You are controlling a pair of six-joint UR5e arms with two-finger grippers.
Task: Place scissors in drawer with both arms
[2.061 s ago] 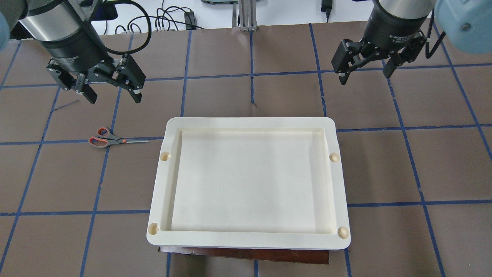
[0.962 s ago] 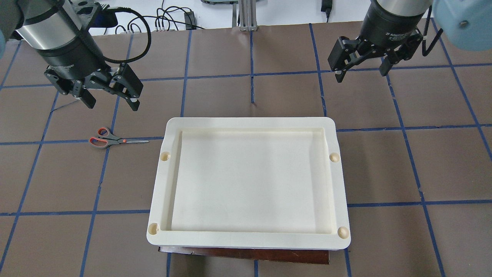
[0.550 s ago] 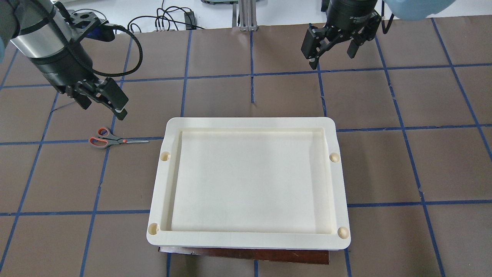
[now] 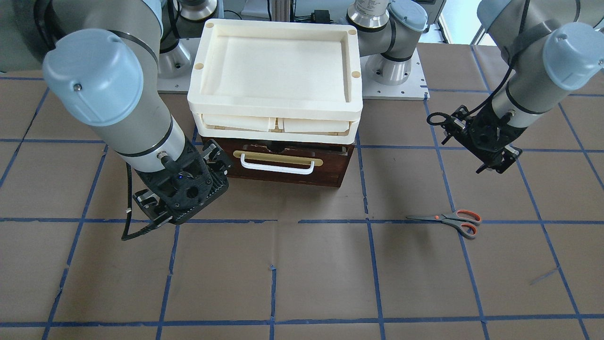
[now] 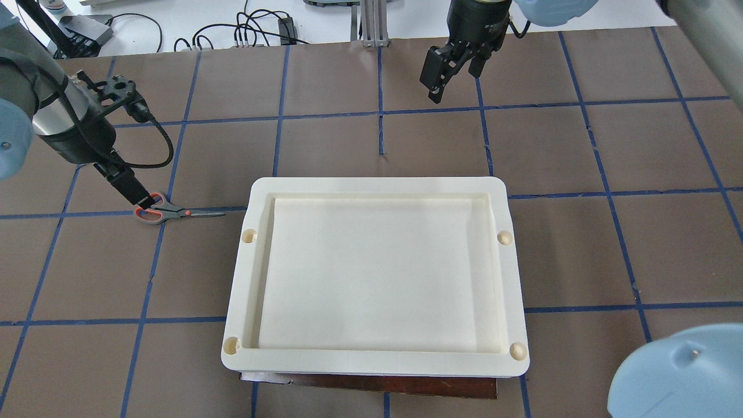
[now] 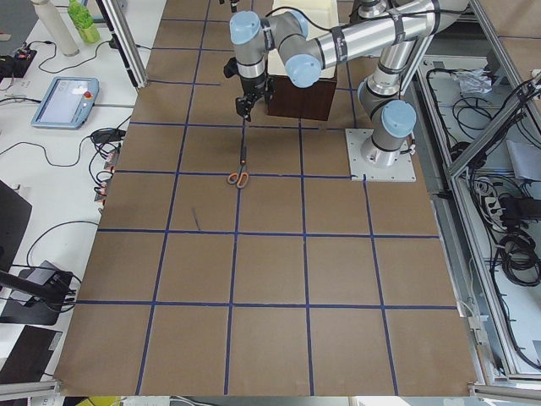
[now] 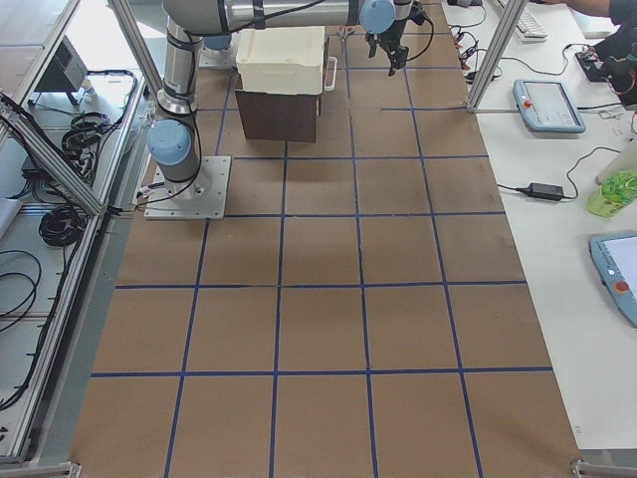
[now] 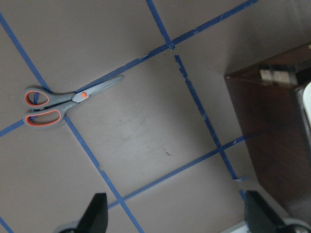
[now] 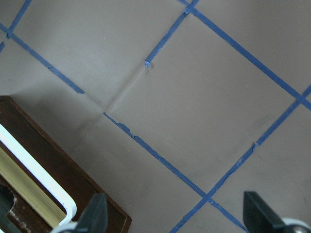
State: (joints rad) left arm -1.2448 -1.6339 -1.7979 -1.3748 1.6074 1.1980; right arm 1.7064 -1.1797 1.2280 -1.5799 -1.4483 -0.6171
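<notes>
The scissors (image 4: pixel 448 220) lie flat on the brown table, shut, to the left of the drawer unit in the overhead view (image 5: pixel 168 212). My left gripper (image 5: pixel 139 194) hangs open and empty well above the table; the left wrist view shows the scissors (image 8: pixel 63 99) ahead of the spread fingers (image 8: pixel 97 216). The dark brown drawer (image 4: pixel 283 165) with its white bar handle (image 4: pixel 277 165) is shut. My right gripper (image 4: pixel 214 163) is open and empty beside the drawer front, whose handle end shows in the right wrist view (image 9: pixel 43 179).
Cream plastic trays (image 4: pixel 273 101) are stacked on top of the drawer unit and hide it from above (image 5: pixel 244 278). Blue tape lines grid the brown table. Cables and devices lie on the white bench past the far edge (image 5: pixel 255 29).
My left gripper has turned and come down from the far left toward the scissors, still well above the table. My right gripper has moved left and away, to the drawer's front. The scissors have not moved.
</notes>
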